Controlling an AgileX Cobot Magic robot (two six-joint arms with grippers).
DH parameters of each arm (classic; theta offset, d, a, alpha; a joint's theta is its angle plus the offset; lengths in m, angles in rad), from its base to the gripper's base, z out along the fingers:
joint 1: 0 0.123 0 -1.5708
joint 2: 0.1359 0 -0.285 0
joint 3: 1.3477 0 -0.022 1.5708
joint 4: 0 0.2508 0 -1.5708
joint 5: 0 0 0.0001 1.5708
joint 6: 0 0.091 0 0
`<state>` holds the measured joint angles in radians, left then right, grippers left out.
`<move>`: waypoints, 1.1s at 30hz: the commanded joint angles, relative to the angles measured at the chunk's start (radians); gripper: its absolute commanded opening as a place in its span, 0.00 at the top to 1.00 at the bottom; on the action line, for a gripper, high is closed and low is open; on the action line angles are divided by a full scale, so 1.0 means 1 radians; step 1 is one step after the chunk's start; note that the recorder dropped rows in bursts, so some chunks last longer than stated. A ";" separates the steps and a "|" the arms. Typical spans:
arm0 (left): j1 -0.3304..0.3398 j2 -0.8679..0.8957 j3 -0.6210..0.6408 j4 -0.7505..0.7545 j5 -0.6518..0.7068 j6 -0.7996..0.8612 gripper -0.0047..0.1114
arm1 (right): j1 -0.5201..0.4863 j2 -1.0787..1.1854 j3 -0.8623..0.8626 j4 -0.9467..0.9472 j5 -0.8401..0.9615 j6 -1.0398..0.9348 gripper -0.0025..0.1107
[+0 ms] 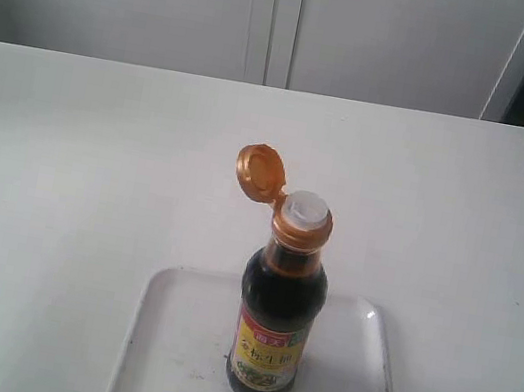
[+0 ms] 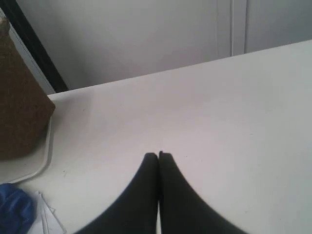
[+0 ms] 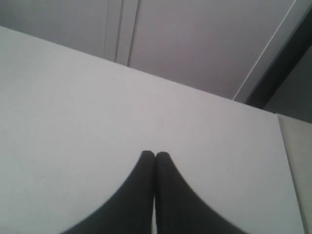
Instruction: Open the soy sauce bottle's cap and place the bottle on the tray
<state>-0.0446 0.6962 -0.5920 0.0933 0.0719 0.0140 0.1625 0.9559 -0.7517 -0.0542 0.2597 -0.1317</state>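
Fingers of left gripper and right gripper pressed together, nothing held. Bottle upright on tray, cap flipped open. Glass judged heavy, slippery, fragile; best gripped at neck.

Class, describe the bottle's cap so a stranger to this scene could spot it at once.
On the white table lies a clear tray, and on it stands a dark soy sauce bottle. The cap is the golden-orange disc flipped open beside the white spout, hinged at the neck.
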 commanded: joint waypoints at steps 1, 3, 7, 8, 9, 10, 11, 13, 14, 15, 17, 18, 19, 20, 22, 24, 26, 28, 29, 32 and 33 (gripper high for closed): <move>-0.010 -0.077 0.051 -0.010 -0.015 -0.014 0.96 | -0.006 -0.098 0.069 0.003 -0.090 0.004 0.98; -0.010 -0.106 0.069 -0.010 -0.013 -0.014 0.96 | -0.006 -0.140 0.098 0.003 -0.120 0.000 0.98; -0.010 -0.168 0.098 -0.014 0.034 -0.052 0.96 | -0.006 -0.205 0.134 0.003 -0.154 0.000 0.98; -0.010 -0.183 0.104 -0.014 0.040 -0.059 0.96 | -0.006 -0.219 0.138 0.003 -0.156 0.000 0.98; -0.010 -0.202 0.108 -0.014 0.045 -0.063 0.96 | -0.006 -0.234 0.147 0.003 -0.159 0.000 0.98; -0.010 -0.222 0.113 -0.014 0.049 -0.063 0.96 | -0.006 -0.250 0.154 0.003 -0.156 0.005 0.98; -0.010 -0.243 0.116 -0.014 0.057 -0.067 0.96 | -0.006 -0.265 0.161 0.003 -0.154 0.005 0.98; -0.010 -0.283 0.116 -0.030 0.084 -0.067 0.96 | -0.006 -0.292 0.180 0.016 -0.151 0.016 0.98; -0.010 -0.303 0.116 -0.043 0.102 -0.067 0.96 | -0.006 -0.305 0.191 0.020 -0.150 0.024 0.98; -0.010 -0.318 0.116 -0.054 0.113 -0.067 0.96 | -0.006 -0.314 0.201 0.020 -0.150 0.028 0.98; -0.010 -0.353 0.116 -0.067 0.135 -0.067 0.96 | -0.006 -0.336 0.232 0.022 -0.150 0.047 0.98; -0.010 -0.367 0.116 -0.067 0.143 -0.067 0.96 | -0.006 -0.346 0.246 0.026 -0.153 0.052 0.98; -0.010 -0.383 0.120 -0.067 0.141 -0.067 0.96 | -0.006 -0.360 0.265 0.026 -0.159 0.059 0.98; -0.010 -0.400 0.125 -0.067 0.139 -0.067 0.96 | -0.006 -0.376 0.284 0.029 -0.165 0.061 0.98; -0.010 -0.431 0.143 -0.067 0.139 -0.067 0.96 | -0.006 -0.411 0.319 0.029 -0.192 0.074 0.98; -0.010 -0.457 0.160 -0.067 0.137 -0.067 0.96 | -0.006 -0.442 0.356 0.029 -0.228 0.084 0.98; -0.010 -0.485 0.169 -0.070 0.132 -0.067 0.96 | -0.006 -0.474 0.382 0.029 -0.245 0.084 0.98; -0.010 -0.508 0.173 -0.070 0.130 -0.067 0.96 | -0.006 -0.499 0.394 0.029 -0.244 0.084 0.98; -0.010 -0.519 0.173 -0.070 0.130 -0.067 0.96 | -0.006 -0.503 0.395 0.029 -0.236 0.084 0.98; -0.010 -0.537 0.173 -0.070 0.128 -0.067 0.96 | -0.006 -0.513 0.395 0.029 -0.209 0.084 0.98; -0.010 -0.539 0.173 -0.070 0.130 -0.067 0.96 | -0.006 -0.513 0.395 0.029 -0.209 0.084 0.98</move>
<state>-0.0471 0.1738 -0.4224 0.0373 0.2072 -0.0450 0.1608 0.4501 -0.3614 -0.0271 0.0457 -0.0527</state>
